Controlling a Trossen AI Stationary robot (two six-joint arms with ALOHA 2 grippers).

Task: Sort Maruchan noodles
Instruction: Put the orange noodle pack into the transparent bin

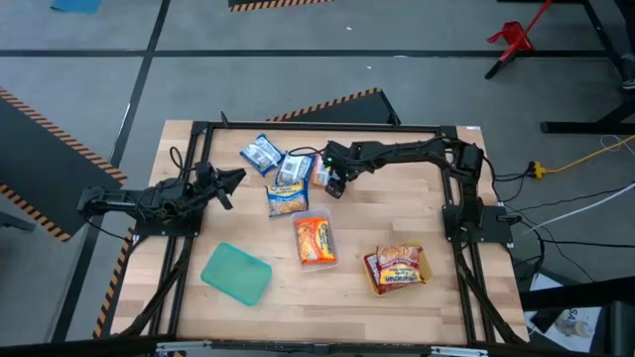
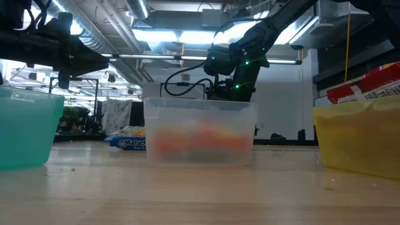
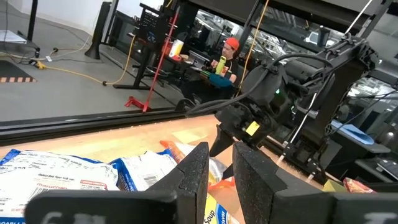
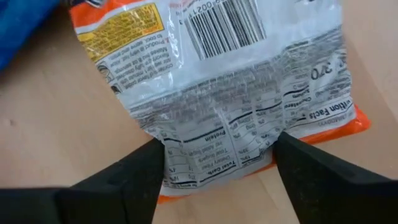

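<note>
While the right gripper (image 1: 335,186) worked over the packet cluster at the 12 o'clock side of the table (image 1: 437,307), its fingers (image 4: 124,180) stood apart, straddling the end of an orange packet (image 4: 236,93) that lay label-back up on the wood. Whether the pads pressed the wrapper could not be told; the packet rested flat on the surface.

From above, that orange packet (image 1: 319,175) sat just beside the gripper, touching a blue-white packet (image 1: 291,170). A second blue-white packet (image 1: 262,154) lay at 10 o'clock of the first, and a blue and yellow packet (image 1: 286,199) lay at its 6 o'clock.

The left gripper (image 1: 230,184) hovered at 9 o'clock of the cluster, its jaws nearly together with only a narrow gap, holding nothing.

Three trays stood nearer the 6 o'clock edge:
- the teal tray (image 1: 236,273) at 7 o'clock;
- the clear tray (image 1: 302,260) near the centre, containing an orange packet (image 1: 315,241);
- the yellow tray (image 1: 425,268) at 5 o'clock, containing red packets (image 1: 395,269).

In the left wrist view a person in a red cap (image 3: 231,45) sat in the room beyond.
</note>
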